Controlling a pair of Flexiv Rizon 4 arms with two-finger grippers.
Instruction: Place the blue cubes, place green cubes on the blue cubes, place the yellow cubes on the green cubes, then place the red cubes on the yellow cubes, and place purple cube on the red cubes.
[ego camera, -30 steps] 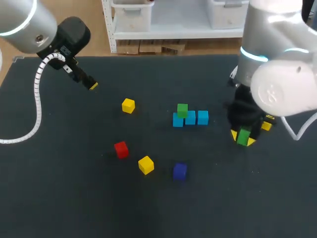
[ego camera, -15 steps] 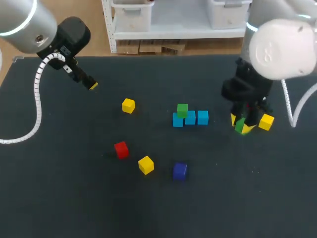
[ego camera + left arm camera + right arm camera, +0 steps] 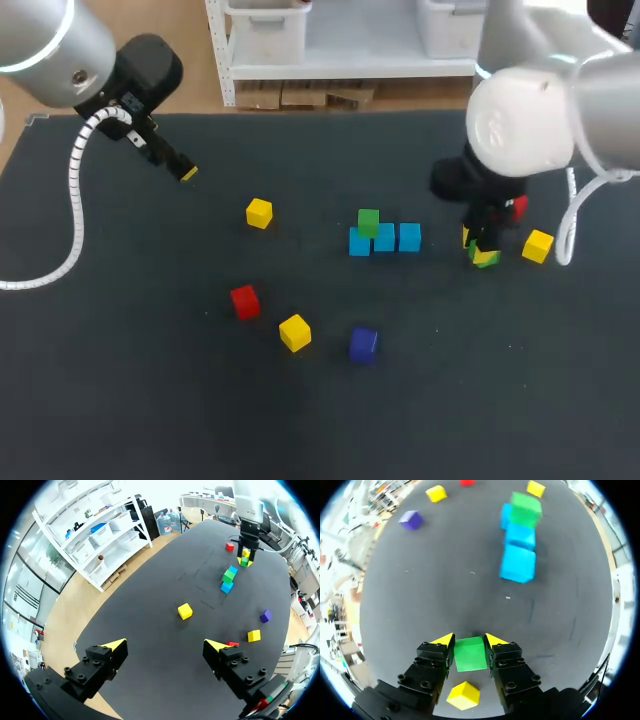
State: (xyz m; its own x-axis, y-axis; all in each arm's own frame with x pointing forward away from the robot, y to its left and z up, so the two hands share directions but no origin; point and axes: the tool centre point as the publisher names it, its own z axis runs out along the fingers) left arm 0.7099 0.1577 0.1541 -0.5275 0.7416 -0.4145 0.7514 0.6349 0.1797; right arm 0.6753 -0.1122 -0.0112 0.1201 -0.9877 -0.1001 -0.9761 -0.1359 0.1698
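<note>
Green cube (image 3: 470, 655) is sitting clamped in the right end effector (image 3: 470, 641), low over the table (image 3: 150, 400). It is probably about to be set down short of the blue cubes (image 3: 396, 238), one of them already wearing a second green cube (image 3: 368, 221). A yellow cube (image 3: 537, 245) is lying just beside the carrier, away from that row. The left end effector (image 3: 165, 645) is hanging open, well apart.
</note>
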